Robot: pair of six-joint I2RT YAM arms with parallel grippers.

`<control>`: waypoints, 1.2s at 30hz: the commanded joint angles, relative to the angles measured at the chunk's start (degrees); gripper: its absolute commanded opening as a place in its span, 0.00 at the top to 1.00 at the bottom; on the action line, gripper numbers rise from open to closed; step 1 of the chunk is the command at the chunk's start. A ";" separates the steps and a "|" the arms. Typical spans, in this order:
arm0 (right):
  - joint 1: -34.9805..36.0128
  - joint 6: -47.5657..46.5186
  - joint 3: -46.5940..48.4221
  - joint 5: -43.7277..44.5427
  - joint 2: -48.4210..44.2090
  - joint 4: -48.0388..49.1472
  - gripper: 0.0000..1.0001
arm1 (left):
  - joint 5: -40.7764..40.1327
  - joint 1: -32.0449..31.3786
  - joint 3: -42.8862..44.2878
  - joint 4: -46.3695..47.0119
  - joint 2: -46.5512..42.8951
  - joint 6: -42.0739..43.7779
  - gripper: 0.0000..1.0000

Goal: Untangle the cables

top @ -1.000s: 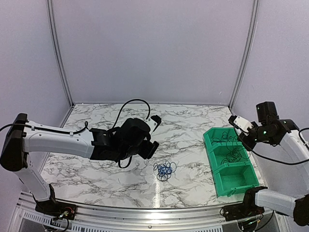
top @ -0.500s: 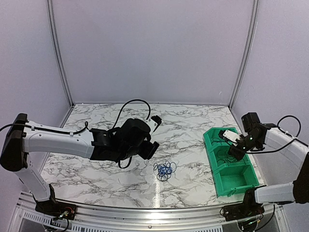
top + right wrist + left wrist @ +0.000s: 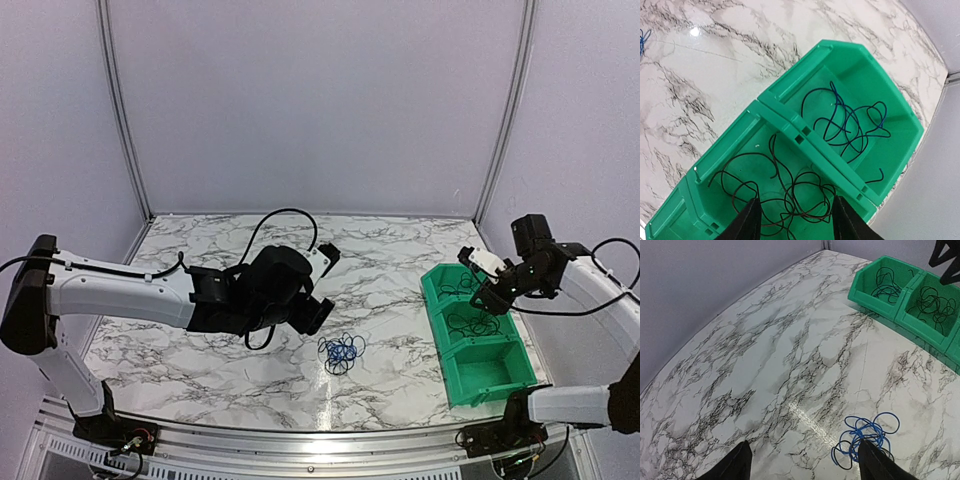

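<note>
A small tangle of blue and black cables lies on the marble table in front of the left arm. My left gripper hovers just left of and above it, open and empty. In the left wrist view the tangle sits by the right fingertip of that gripper. My right gripper hangs open over the green bin. In the right wrist view loose black cables lie in the middle compartment below the open gripper. Dark blue cables lie in the compartment beyond.
The three-compartment green bin stands at the table's right side, close to the right wall; its nearest compartment looks empty. Purple walls close in the table at the back and on both sides.
My right gripper came down from the right over the bin and went from shut to open. The left gripper widened slightly and barely moved. The tangle on the table stayed put.
</note>
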 commanded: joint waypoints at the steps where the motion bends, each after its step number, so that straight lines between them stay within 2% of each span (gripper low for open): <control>1: -0.41 0.83 3.85 -4.59 -0.55 0.45 0.51 | 8.29 0.39 -1.45 3.36 0.69 2.56 0.22; 4: -0.39 2.86 6.70 -10.64 4.23 -0.31 0.51 | 10.41 0.86 -0.10 3.28 2.11 -0.37 0.21; 7: -0.26 4.12 9.13 -20.75 8.15 -0.22 0.51 | 13.25 1.66 1.09 2.17 2.97 -5.05 0.22; 12: 1.61 5.35 11.12 -30.82 11.93 4.67 0.54 | 18.44 3.22 -3.40 6.22 2.87 -13.44 0.28; 16: 9.80 6.42 7.69 -30.65 12.62 11.07 0.53 | 20.98 3.28 -6.72 10.66 3.83 -18.26 0.33; 19: 13.90 7.28 8.97 -32.88 17.80 9.85 0.53 | 20.31 3.33 -6.66 10.39 5.20 -20.25 0.34; 25: 20.95 8.73 11.06 -35.82 29.13 9.08 0.54 | 16.65 3.33 -6.24 11.26 6.52 -22.09 0.28; 29: 24.31 9.52 12.25 -36.95 34.27 9.78 0.53 | 14.50 3.33 -4.53 9.03 8.05 -24.86 0.28; 36: 28.72 11.19 12.63 -36.40 39.70 11.95 0.51 | 11.62 3.33 -8.37 9.96 6.63 -29.57 0.28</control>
